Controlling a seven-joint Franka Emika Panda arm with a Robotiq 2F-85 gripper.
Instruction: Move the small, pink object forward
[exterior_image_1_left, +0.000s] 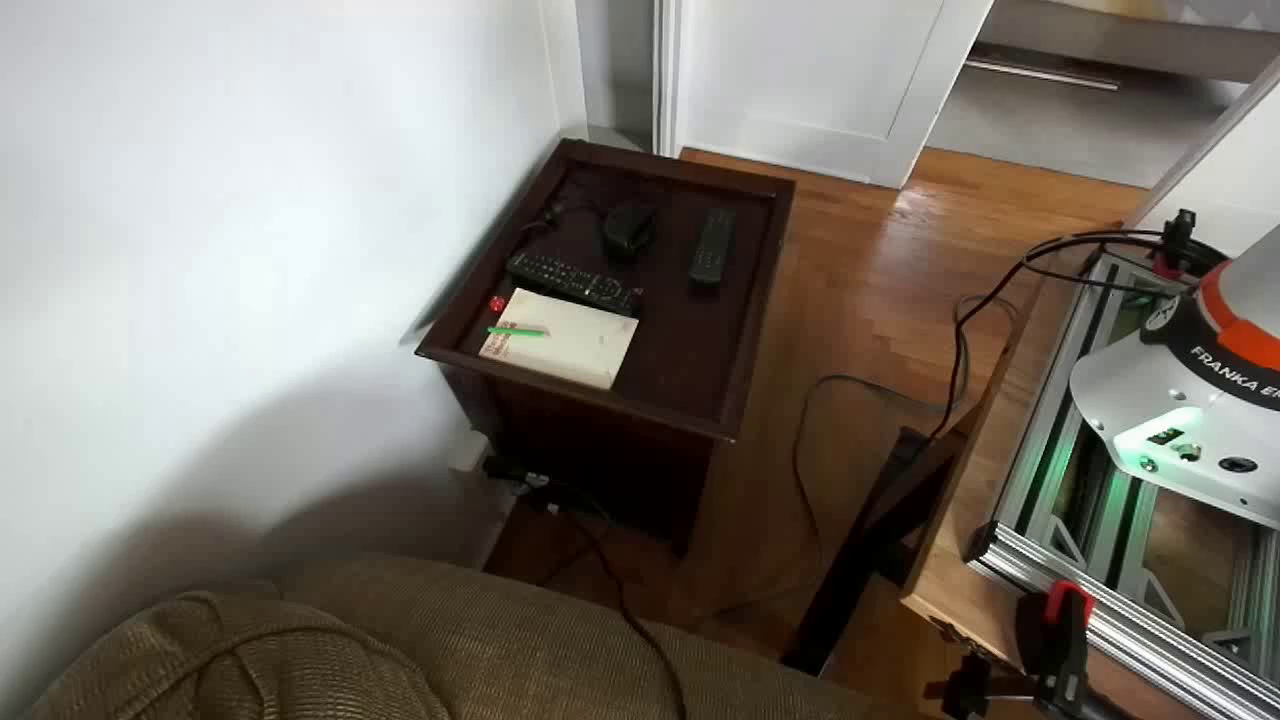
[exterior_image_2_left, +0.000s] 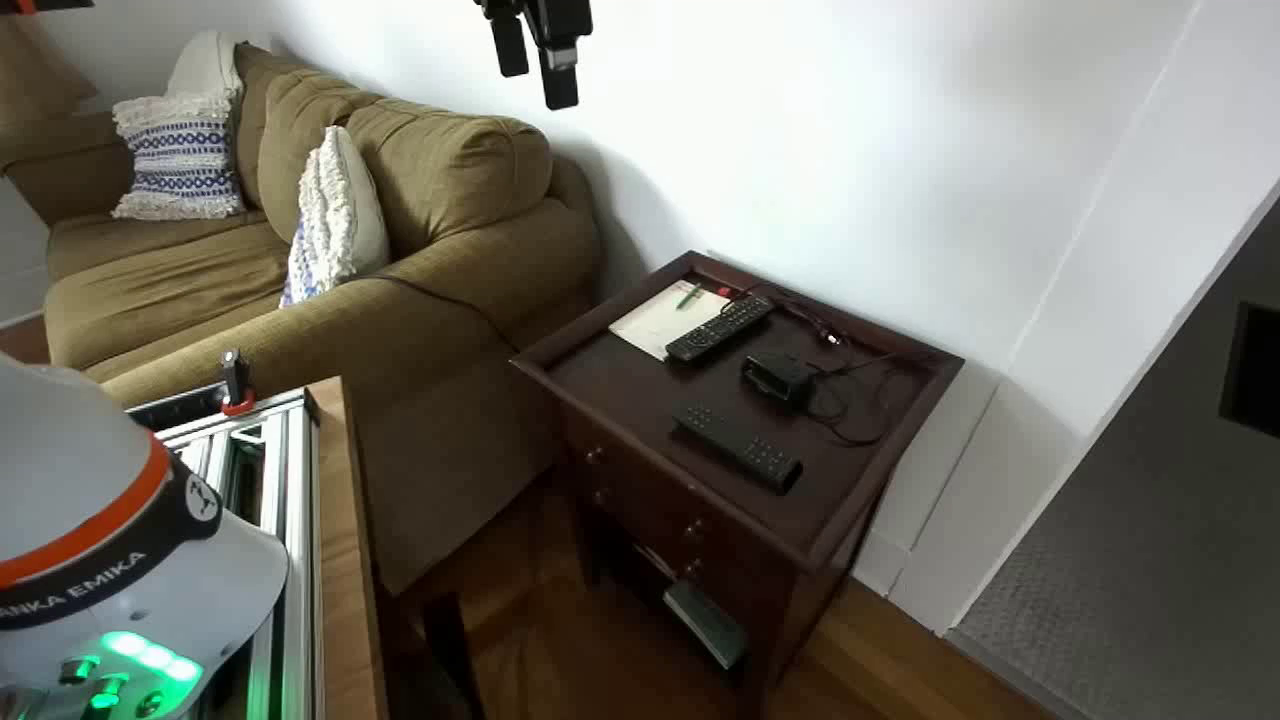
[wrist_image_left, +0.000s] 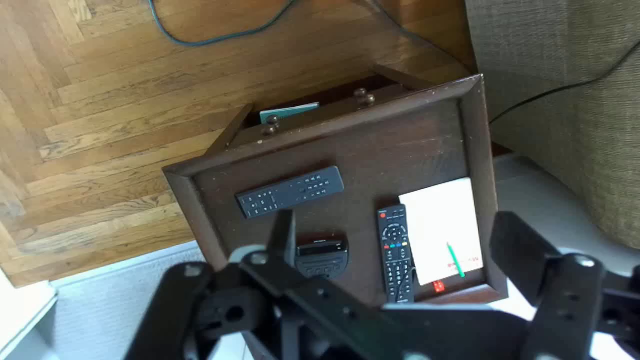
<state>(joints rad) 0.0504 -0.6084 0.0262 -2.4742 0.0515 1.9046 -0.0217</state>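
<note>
— Please, where is the small, pink object (wrist_image_left: 438, 286)?
— It lies on the side table (wrist_image_left: 400, 150), in the narrow strip between the paper sheet (wrist_image_left: 435, 220) and the rim (wrist_image_left: 477, 294), near the end of the remote with coloured buttons (wrist_image_left: 395, 250). To my eye it is rather red.
— And the gripper (exterior_image_2_left: 537, 85)?
— In an exterior view its fingers (exterior_image_2_left: 561, 88) stand apart and hold nothing; it hangs well above the table. So I judge that the approach is the step in hand.
— How to make it well?
— Centre over the object first, then descend straight and slowly. Turn the fingers so that neither one lands on the rim or the remote. Close softly, because such a small piece could jump away.
— Does it touch the paper?
— The view is too coarse; I cannot say. Therefore avoid pinching the sheet or the green stick (wrist_image_left: 455, 260), and lift slightly before going forward.
</note>
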